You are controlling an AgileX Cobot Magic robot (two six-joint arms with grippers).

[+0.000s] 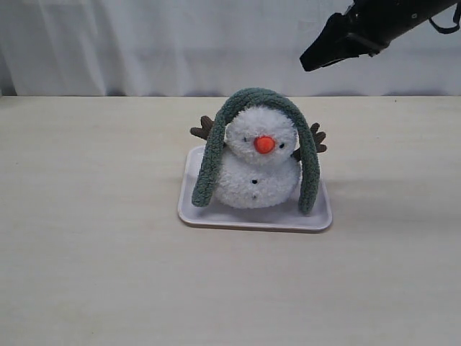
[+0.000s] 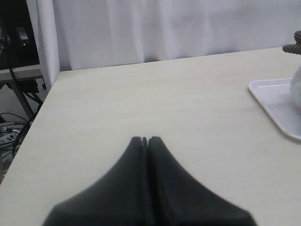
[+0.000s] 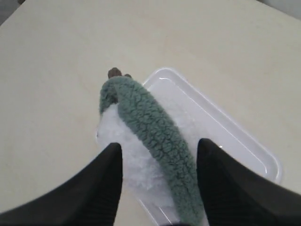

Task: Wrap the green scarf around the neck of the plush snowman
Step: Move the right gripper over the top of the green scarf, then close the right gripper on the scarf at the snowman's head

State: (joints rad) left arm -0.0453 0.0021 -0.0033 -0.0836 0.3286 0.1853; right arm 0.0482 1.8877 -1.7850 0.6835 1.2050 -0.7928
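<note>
The plush snowman (image 1: 257,166) sits upright in a white tray (image 1: 317,216) at the table's middle. The green scarf (image 1: 253,99) is draped over the top of its head, and both ends hang down past its sides to the tray. The neck crease is bare. My right gripper (image 1: 308,63) hovers high above and to the right of the snowman, open and holding nothing. From the right wrist view the scarf (image 3: 153,127) runs along the white fluff (image 3: 127,155) below the spread fingers of that gripper (image 3: 159,148). My left gripper (image 2: 144,139) is shut and empty over bare table, left of the tray (image 2: 275,101).
A white curtain (image 1: 180,43) hangs behind the table. The table's left edge shows in the left wrist view, with a stand and cables (image 2: 11,127) beyond it. One brown twig arm (image 1: 204,130) sticks out on each side of the snowman.
</note>
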